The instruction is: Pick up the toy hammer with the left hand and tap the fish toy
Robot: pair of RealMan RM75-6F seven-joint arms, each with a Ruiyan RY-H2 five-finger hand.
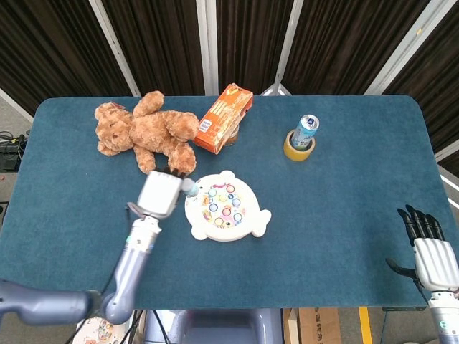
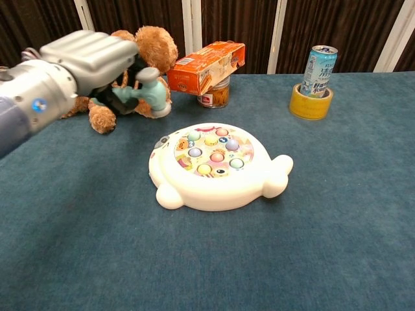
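The white fish toy [image 1: 226, 207] [image 2: 217, 168] with coloured pegs lies mid-table. My left hand [image 1: 161, 193] [image 2: 87, 59] grips the handle of the teal toy hammer [image 2: 144, 90] [image 1: 188, 187]. It is raised to the left of the fish toy, with the hammer head pointing right and apart from the toy. My right hand [image 1: 429, 249] hangs open at the table's near right edge, holding nothing.
A brown teddy bear [image 1: 147, 132] [image 2: 149, 43] lies at the back left, just behind my left hand. An orange box [image 1: 225, 117] [image 2: 207, 64] leans on a jar. A drink can [image 1: 305, 130] [image 2: 319, 70] stands in a yellow tape roll [image 2: 310, 103].
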